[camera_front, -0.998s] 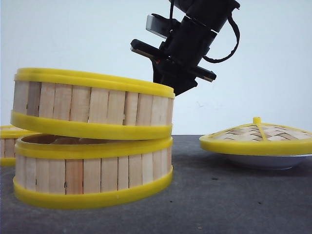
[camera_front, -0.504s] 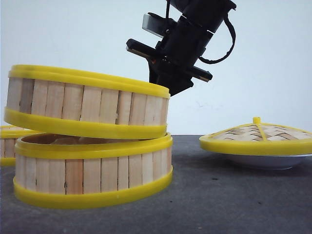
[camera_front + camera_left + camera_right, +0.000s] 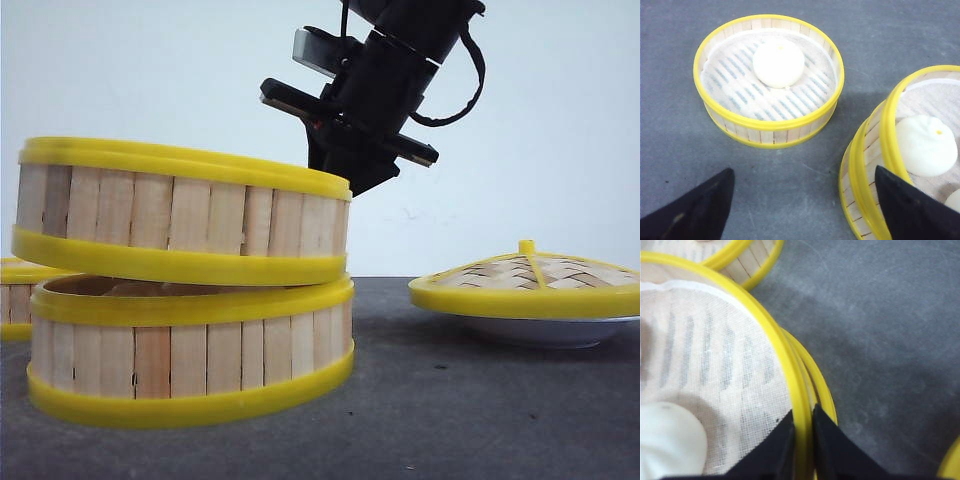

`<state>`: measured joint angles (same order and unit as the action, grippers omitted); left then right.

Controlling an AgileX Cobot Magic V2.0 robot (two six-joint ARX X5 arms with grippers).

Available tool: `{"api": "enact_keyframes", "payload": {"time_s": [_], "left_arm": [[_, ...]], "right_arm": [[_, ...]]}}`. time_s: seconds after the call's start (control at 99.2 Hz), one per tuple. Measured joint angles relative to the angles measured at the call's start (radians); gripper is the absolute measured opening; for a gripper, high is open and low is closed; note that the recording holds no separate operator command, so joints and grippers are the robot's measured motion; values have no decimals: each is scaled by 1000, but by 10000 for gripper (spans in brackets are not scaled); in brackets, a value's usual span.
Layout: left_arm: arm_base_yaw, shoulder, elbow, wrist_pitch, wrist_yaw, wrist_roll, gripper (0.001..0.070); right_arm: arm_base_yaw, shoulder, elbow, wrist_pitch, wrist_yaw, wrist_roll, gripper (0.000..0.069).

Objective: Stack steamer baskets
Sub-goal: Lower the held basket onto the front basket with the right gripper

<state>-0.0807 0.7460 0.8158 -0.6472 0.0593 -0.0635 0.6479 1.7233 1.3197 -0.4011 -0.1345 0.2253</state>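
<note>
We see the right gripper (image 3: 802,437) clamped on the rim of the upper steamer basket (image 3: 180,212), held tilted just over the lower basket (image 3: 190,350) — the third basket (image 3: 769,80) sits apart on the table (image 3: 450,410). Our left gripper (image 3: 805,210) hangs spread wide, holding nothing.
</note>
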Motion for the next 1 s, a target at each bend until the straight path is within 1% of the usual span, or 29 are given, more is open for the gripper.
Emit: {"api": "enact_keyframes", "payload": {"time_s": [0.171,0.807,0.998], "left_arm": [[0,0,0,0,0,0,547],[0,0,0,0,0,0,547],[0,0,0,0,0,0,547]], "right_arm": [[1,0,3,-22,67,-11,25],[16,2,3,-13,68,-19,25],[19,2,3,-3,89,-19,25]]}}
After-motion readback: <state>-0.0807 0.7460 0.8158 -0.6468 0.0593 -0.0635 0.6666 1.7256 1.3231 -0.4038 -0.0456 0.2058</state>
